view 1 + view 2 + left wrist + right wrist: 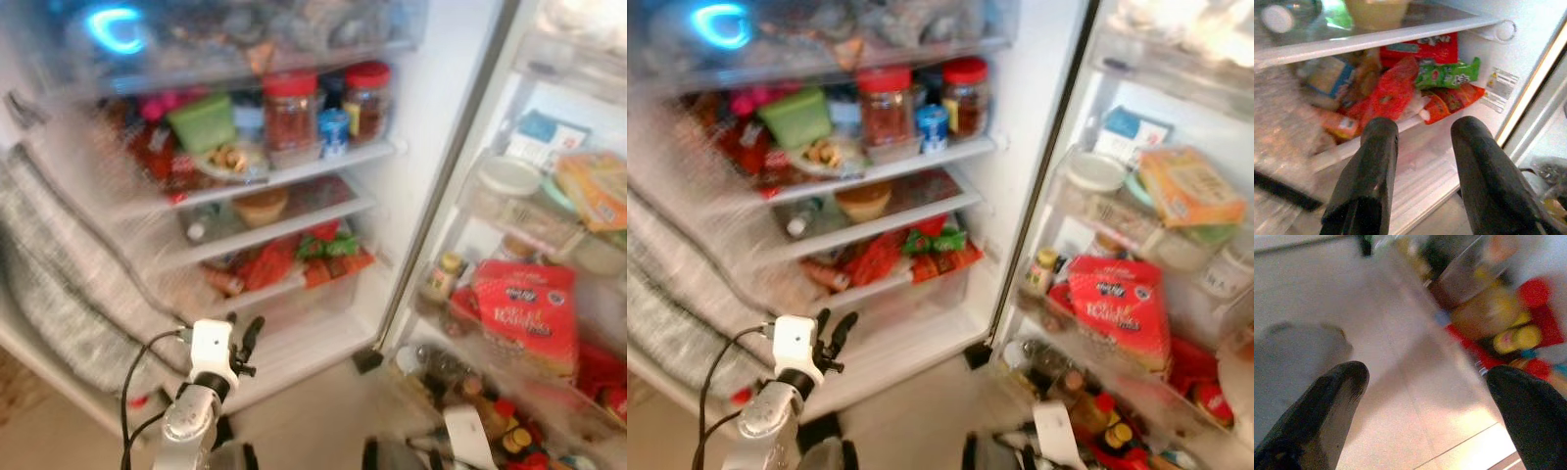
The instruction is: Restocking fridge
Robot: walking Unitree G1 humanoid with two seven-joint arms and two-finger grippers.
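Your left gripper (250, 331) sits at the lower left of the head view, raised in front of the open fridge (411, 127), its two black fingers (1376, 161) parted a moderate way with nothing between them. Through the wrist camera they point at the lowest loaded shelf, where red snack packets (1393, 90) and a green packet (1449, 73) lie heaped behind the shelf lip. Your right gripper (1425, 396) is low at the bottom of the frame, fingers spread wide and empty, aimed at the pale floor (1400, 382) beside the bottles (490, 411) in the bottom door rack. Above the left gripper, the middle shelf carries a tan bowl (260, 206), and the shelf over it holds two red-lidded jars (291, 113), a green tub (203, 122) and a small blue can (334, 132). The door at the right of the frame holds a large red bag (519, 313) and a yellow box (593, 186). No item to be stocked is in either gripper, so you look to be between loads: approaching or checking the shelves, not placing. Your next move calls for fetching an item first, then picking a free spot; the bare bottom ledge beneath the snack shelf seems the roomiest. The picture is blurred, so steady yourself before reaching.
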